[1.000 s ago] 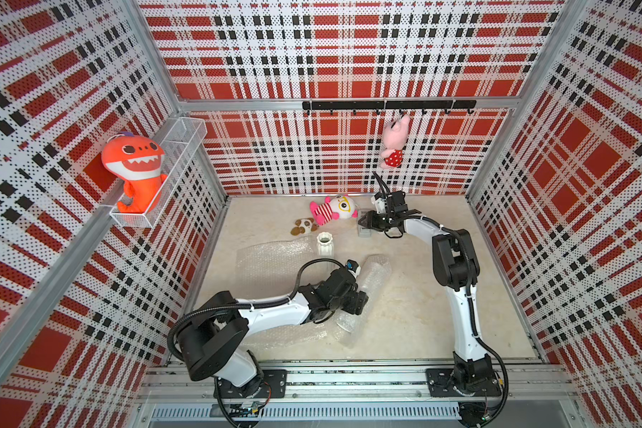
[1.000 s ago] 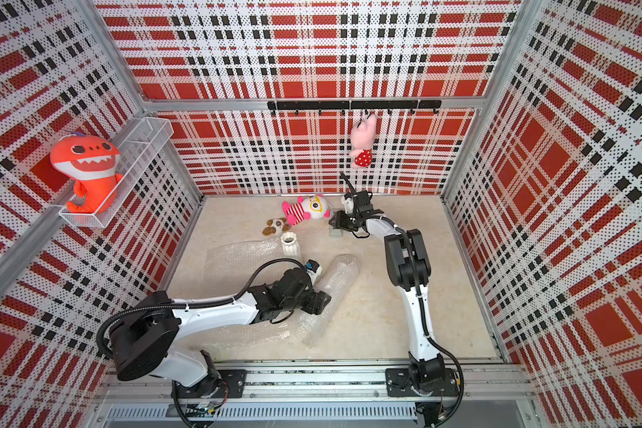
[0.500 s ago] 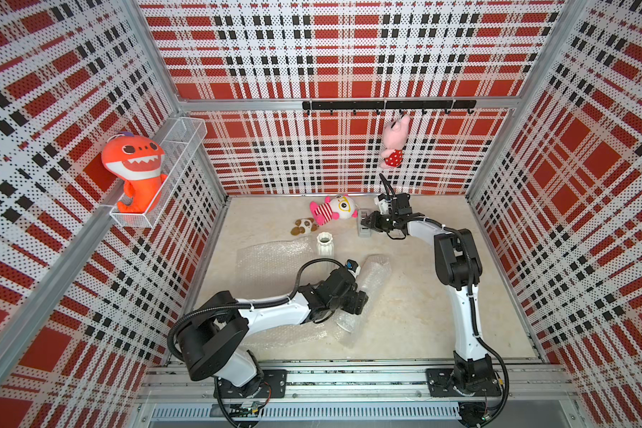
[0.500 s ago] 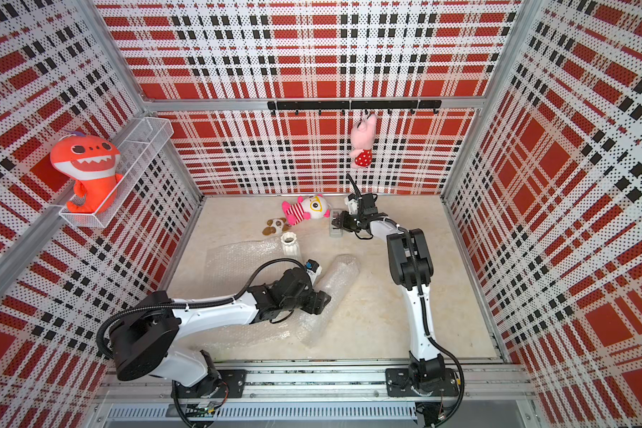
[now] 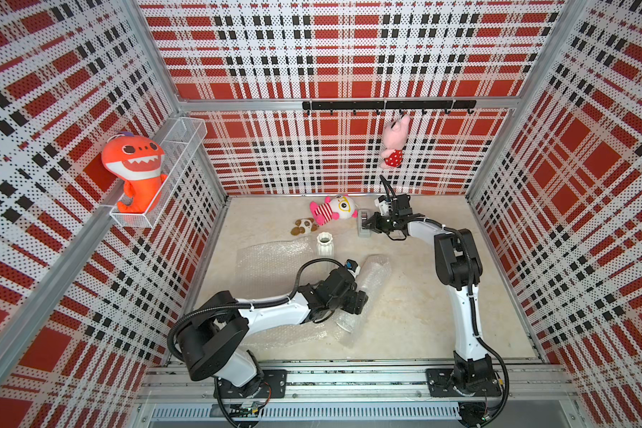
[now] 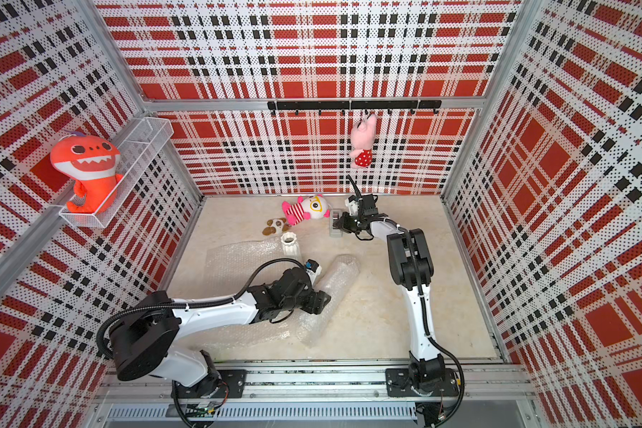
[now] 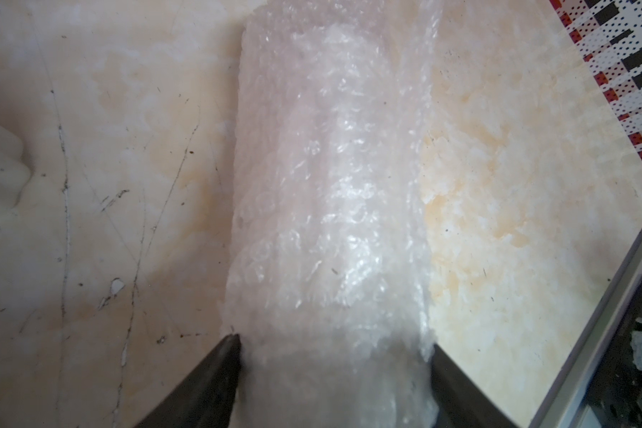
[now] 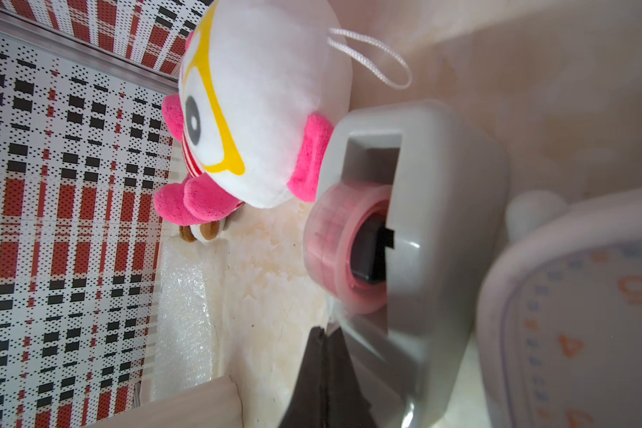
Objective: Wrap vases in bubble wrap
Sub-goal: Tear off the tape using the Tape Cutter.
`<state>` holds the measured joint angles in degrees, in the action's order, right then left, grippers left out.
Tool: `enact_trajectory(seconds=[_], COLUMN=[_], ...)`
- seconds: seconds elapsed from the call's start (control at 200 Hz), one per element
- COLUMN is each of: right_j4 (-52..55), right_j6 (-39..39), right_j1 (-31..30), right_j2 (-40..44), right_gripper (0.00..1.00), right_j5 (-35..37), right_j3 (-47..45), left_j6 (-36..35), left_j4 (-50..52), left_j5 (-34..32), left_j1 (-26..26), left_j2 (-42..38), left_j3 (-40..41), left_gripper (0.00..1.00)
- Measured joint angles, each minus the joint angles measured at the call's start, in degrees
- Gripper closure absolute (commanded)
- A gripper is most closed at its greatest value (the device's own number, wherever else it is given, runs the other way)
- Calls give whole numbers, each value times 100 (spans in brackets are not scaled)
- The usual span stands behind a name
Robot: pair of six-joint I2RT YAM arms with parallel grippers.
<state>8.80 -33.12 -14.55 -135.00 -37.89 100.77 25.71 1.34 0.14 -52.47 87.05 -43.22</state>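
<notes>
A: What is hidden from you here?

B: The inside of the bubble-wrap roll (image 7: 330, 166). The film is too cloudy for you to tell whether a vase lies in it. In both top views your left arm covers the roll's middle. The white clock (image 8: 579, 315) is blurred and cut off in the right wrist view.

A: Where does the roll lie for your left claw?

B: It lies flat on the table (image 5: 423, 296) and runs straight between the fingers of the left claw (image 7: 334, 344). The jaws stand wide, one finger pressed to each side of the roll, gripping it.

A: And the bare vase?

B: You see the slimmer vase (image 5: 324, 244) upright, just beside the far corner of the flat bubble-wrap sheet (image 5: 271, 259), well apart from both claws.

A: Your right claw?

B: The right claw (image 8: 325, 344) is pinched fully closed, tips right against the grey tape dispenser (image 8: 430, 229), near its pink tape roll (image 8: 334, 252). You cannot tell whether tape is caught between them.
</notes>
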Motion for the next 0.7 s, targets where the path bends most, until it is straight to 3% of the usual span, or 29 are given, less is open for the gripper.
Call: enact_trajectory(seconds=[0.702], right_j4=[-813], right_j6=[-389], right_j1=[0], right_j2=[1405], right_gripper=[100], right_j5=[-208], right_j3=[-2022], left_j6=[17], left_j4=[-83], left_j5=[11], left_j1=[4], left_j2=[0], left_j3=[44], left_gripper=[26])
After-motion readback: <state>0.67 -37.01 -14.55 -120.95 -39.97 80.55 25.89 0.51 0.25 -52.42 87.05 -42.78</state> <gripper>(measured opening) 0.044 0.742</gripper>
